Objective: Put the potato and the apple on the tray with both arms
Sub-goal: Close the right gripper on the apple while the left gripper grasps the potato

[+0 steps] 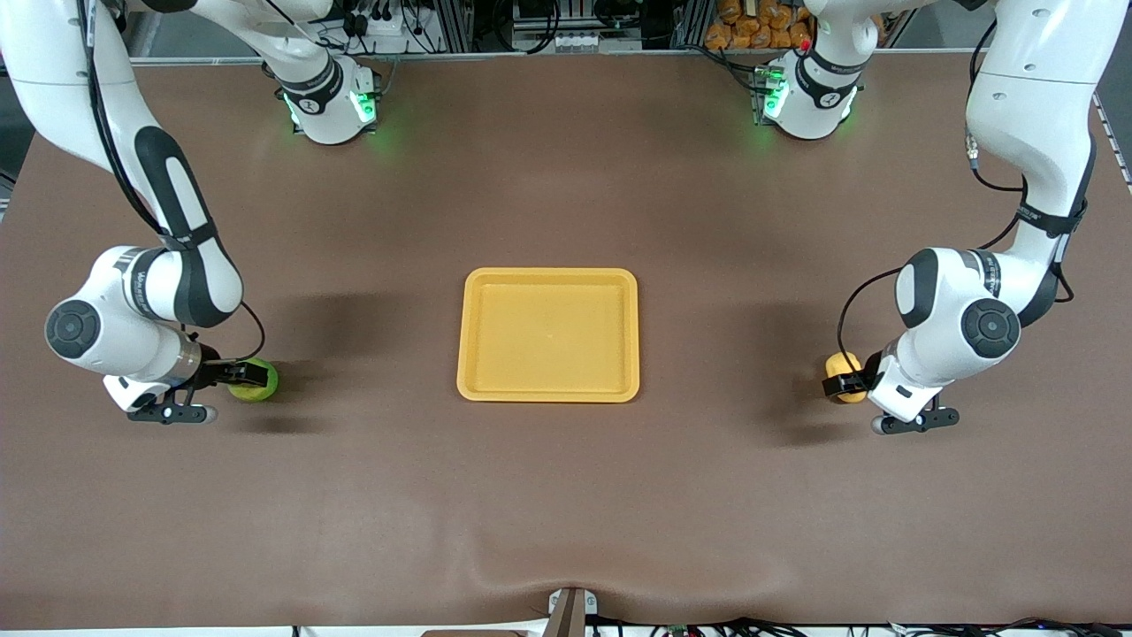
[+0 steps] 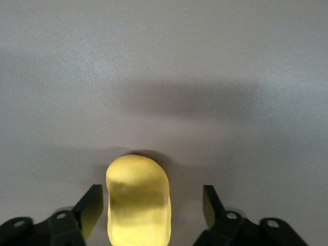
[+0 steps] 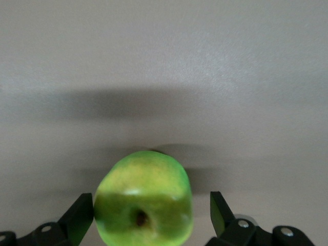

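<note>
Risk sits in the grip on both sides right now. Left gripper (image 1: 847, 383) is down at the potato (image 1: 843, 365) toward the left arm's end of the table, fingers (image 2: 91, 207) spread on either side with daylight showing, so nothing is clamped yet. Right gripper (image 1: 237, 375) is likewise down around the apple (image 1: 255, 380) at the right arm's end, fingers (image 3: 81, 218) wide and clear of the skin. Tray (image 1: 548, 334) waits mid-table, bare, well apart from both.

What could go wrong? The apple is round, glossy and smooth (stem dimple facing the wrist camera), so a closing pinch off its widest line could squirt it out and send it rolling over the mat. The potato is oblong, matte yellow with blunt ends; it looks roughly centred between the fingers, but a squeeze near one end could pivot it. The brown table cover (image 1: 566, 495) looks soft and slightly rippled at its near edge. The tray is hard-looking plastic with a raised rim, and a low carry could clip that rim.
</note>
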Available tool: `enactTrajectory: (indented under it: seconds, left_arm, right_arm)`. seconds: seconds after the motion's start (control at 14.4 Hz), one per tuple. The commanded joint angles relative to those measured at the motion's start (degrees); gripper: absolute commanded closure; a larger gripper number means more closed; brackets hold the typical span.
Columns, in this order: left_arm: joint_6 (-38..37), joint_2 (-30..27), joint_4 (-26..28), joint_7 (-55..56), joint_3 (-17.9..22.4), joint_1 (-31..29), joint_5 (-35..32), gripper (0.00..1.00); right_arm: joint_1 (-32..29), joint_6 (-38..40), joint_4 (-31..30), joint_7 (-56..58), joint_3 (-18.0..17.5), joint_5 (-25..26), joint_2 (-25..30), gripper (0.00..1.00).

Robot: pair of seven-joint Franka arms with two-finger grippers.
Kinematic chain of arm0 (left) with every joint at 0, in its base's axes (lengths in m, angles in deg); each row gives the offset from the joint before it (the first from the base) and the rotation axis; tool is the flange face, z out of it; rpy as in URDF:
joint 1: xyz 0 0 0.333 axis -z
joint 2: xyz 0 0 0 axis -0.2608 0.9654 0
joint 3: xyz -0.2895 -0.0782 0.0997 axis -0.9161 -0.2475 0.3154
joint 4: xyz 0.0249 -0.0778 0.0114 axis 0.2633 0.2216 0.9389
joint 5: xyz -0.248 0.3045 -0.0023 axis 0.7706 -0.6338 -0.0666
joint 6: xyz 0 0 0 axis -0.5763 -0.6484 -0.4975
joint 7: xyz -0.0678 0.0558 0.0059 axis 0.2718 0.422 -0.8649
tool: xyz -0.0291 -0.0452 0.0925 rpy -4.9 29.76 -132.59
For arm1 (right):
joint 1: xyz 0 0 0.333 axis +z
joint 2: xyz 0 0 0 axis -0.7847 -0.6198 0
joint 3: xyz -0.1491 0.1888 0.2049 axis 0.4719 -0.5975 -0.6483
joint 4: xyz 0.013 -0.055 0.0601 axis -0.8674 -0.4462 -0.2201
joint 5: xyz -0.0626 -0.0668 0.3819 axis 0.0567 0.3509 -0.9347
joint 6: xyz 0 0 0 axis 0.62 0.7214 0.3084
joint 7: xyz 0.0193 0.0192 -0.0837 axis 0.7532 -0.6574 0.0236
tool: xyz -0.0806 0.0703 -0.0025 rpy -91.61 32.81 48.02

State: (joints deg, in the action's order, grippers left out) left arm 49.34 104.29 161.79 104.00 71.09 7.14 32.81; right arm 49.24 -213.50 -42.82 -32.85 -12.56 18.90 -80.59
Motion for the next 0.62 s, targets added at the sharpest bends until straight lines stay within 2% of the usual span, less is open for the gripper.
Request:
enactTrajectory:
  seconds: [0.0,0.21,0.35,0.42,0.49,0.55]
  left_arm:
    - [0.87,0.29,0.24,0.63,-0.43,-0.99,0.65,0.20]
    - [0.87,0.38,0.33,0.63,-0.25,-0.99,0.65,0.27]
    - [0.87,0.38,0.41,0.63,-0.25,-0.99,0.65,0.44]
    - [0.87,0.38,0.41,0.63,-0.25,-0.99,0.65,0.52]
    - [0.87,0.47,0.41,0.63,-0.25,-0.99,0.65,0.58]
    - [0.87,0.47,0.41,0.63,-0.25,-0.99,0.65,0.63]
  right_arm:
    - [-0.62,-0.44,0.12,0.24,-0.73,-0.66,-0.37,0.00]
    - [-0.62,-0.44,0.12,0.32,-0.73,-1.97,-0.72,0.00]
    - [-0.53,-0.44,0.12,0.32,-0.73,-2.24,-0.72,0.00]
    - [-0.44,-0.35,0.12,0.15,-0.73,-2.24,-0.72,0.39]
    - [-0.44,-0.35,0.12,-0.20,-0.73,-2.50,-0.72,0.73]
    - [-0.35,-0.26,0.12,-0.20,-0.73,-3.38,-0.72,0.92]
